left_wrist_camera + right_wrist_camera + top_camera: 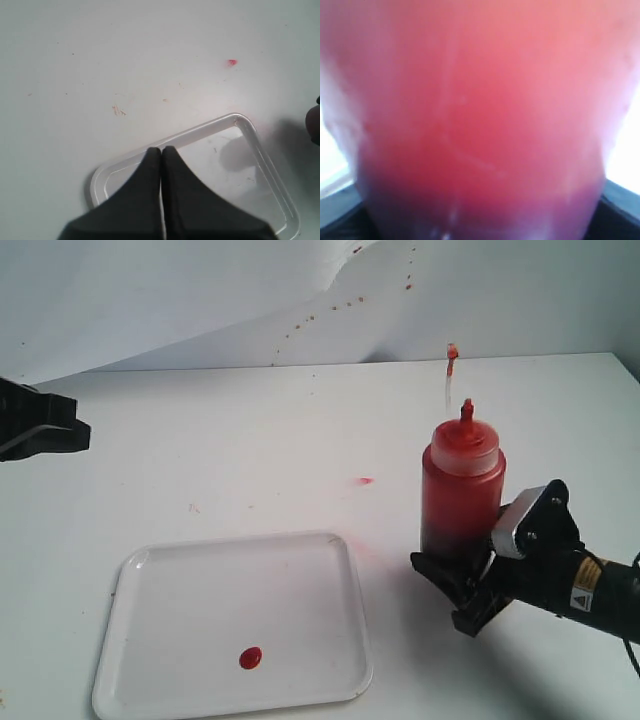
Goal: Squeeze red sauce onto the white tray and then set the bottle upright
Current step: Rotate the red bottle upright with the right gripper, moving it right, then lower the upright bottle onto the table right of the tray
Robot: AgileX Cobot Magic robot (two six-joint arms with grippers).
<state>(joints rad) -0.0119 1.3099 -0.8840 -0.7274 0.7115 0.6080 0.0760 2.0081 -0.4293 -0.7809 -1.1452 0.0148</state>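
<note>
1. The red sauce (250,658) is sitting as a blob on the white tray (200,600); squeezing looks done.
2. The bottle (460,495) is held upright just above the bench (250,440) beside the tray, the right gripper (458,585) jaws grasping its base; only setting it down and letting go seem left.
3. The left gripper (161,150) is hovering, jaws clenched and empty.

Your left hand (161,150): fingers together, lower centre.
White tray (200,131): beneath it.
Red speck (231,62): tabletop (75,75), upper right.

Upright bottle (462,490), white tray (300,570) and red sauce (250,657).
The translucent red, whitish-capped bottle is held at 2 o'clock from the flat tray; the sauce, a small round blob, lies toward its 6 o'clock edge.
</note>
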